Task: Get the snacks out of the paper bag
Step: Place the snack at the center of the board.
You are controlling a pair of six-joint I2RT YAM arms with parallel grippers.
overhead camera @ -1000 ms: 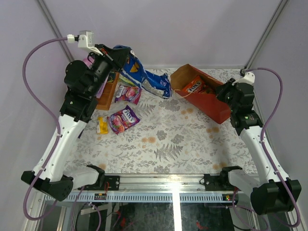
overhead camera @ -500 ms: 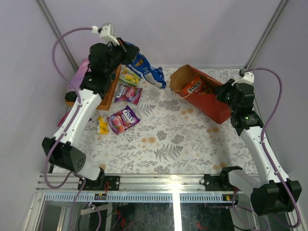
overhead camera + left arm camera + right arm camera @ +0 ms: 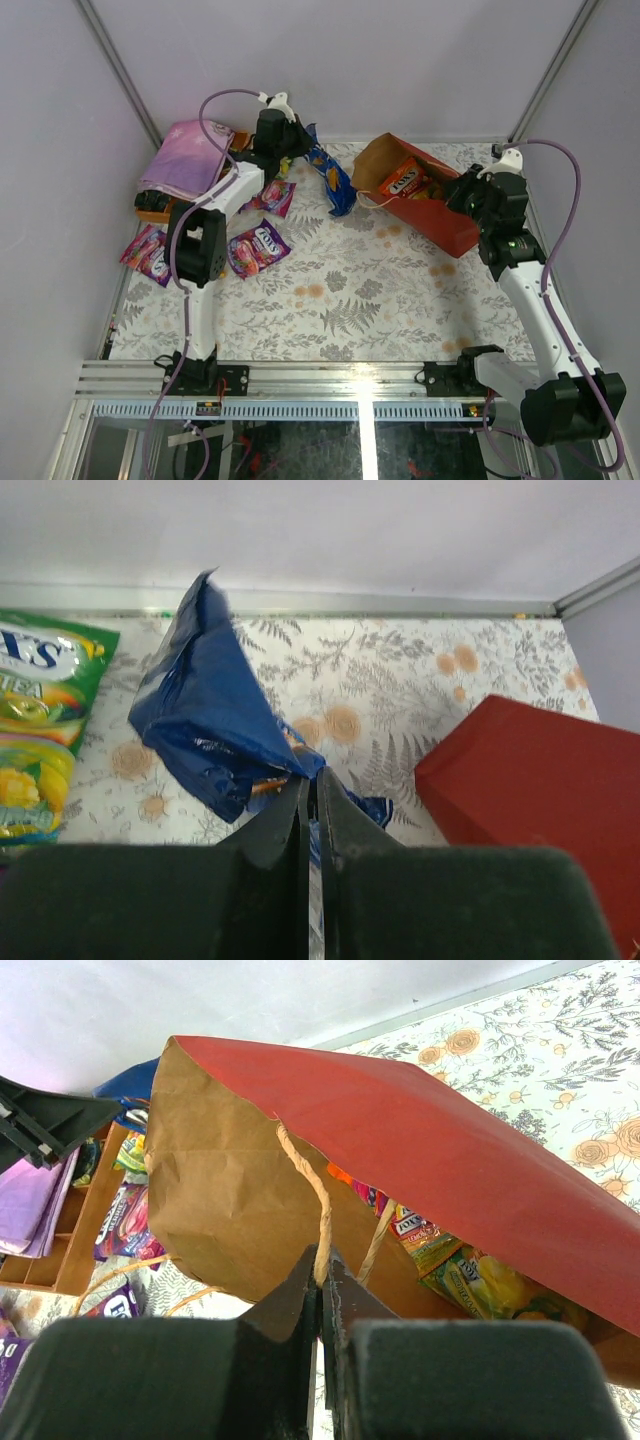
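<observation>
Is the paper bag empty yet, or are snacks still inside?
Not empty. The paper bag lies on its side, mouth open, with an orange packet and a yellow-green packet inside.

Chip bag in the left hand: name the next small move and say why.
Probably lower the chip bag onto the table beside the paper bag and open the left hand. The chip bag is already outside the paper bag, pinched in the shut left hand, so it only needs setting down. The right hand grips the handle, and packets are inside.
</observation>
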